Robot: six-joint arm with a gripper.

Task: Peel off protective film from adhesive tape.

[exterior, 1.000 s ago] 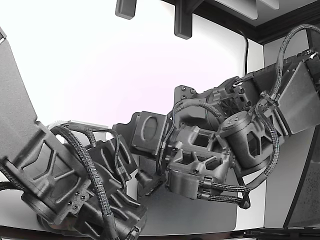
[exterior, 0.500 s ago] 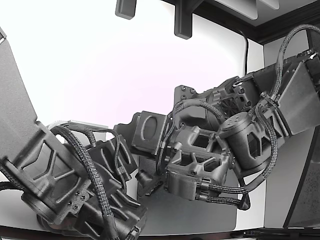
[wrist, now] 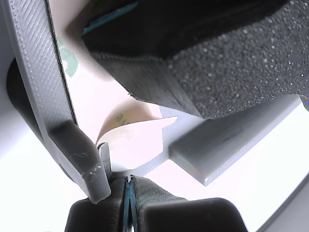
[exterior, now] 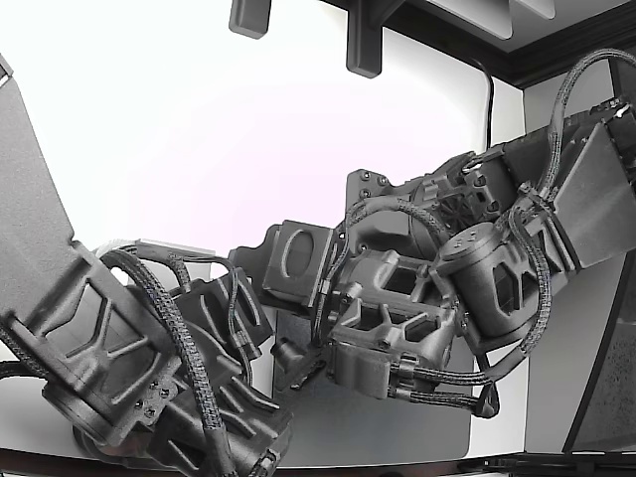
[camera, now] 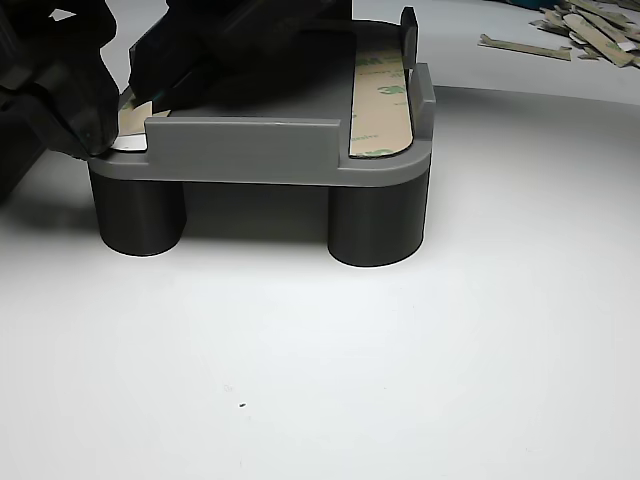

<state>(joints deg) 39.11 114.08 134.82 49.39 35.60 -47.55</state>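
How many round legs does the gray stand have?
2 show in the other view: one leg under the stand's left end, one leg under its right end. More may hide behind them.

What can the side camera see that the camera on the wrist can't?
Only the other view shows the grey fixture's dark round legs, a second tan film strip with green print and peeled strips lying far off. Only the wrist view shows the jaws shut just short of the film, gripper. Both show the curled tan film lifting off the fixture.
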